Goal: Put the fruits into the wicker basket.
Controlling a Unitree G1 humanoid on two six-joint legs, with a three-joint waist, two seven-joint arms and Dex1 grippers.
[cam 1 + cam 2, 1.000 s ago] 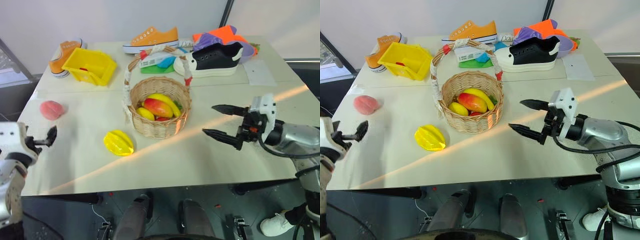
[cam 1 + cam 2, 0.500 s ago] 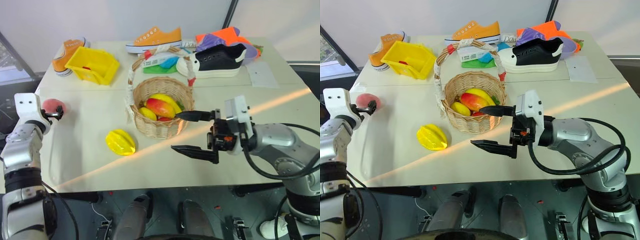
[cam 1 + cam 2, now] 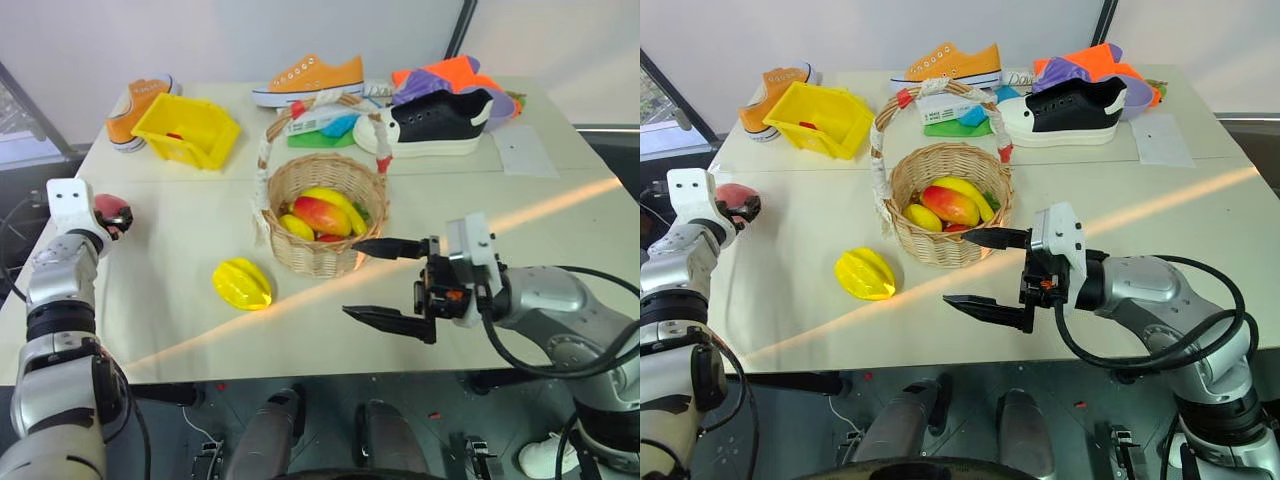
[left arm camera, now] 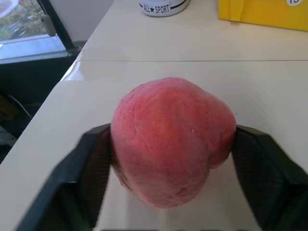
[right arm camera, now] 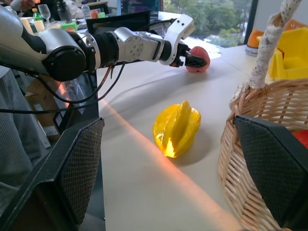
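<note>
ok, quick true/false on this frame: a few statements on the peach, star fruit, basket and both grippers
1. The left gripper has its fingers on either side of the peach. True.
2. The star fruit lies inside the wicker basket. False: it lies on the table beside the basket.
3. The right gripper holds a fruit. False: its fingers are spread wide and empty.
4. The basket already contains fruit. True.
5. The yellow bin stands near the black shoe. False: it stands beside an orange shoe.

one peach [image 3: 108,212], one star fruit [image 3: 241,284], one wicker basket [image 3: 322,256], three shoes [image 3: 308,77]
</note>
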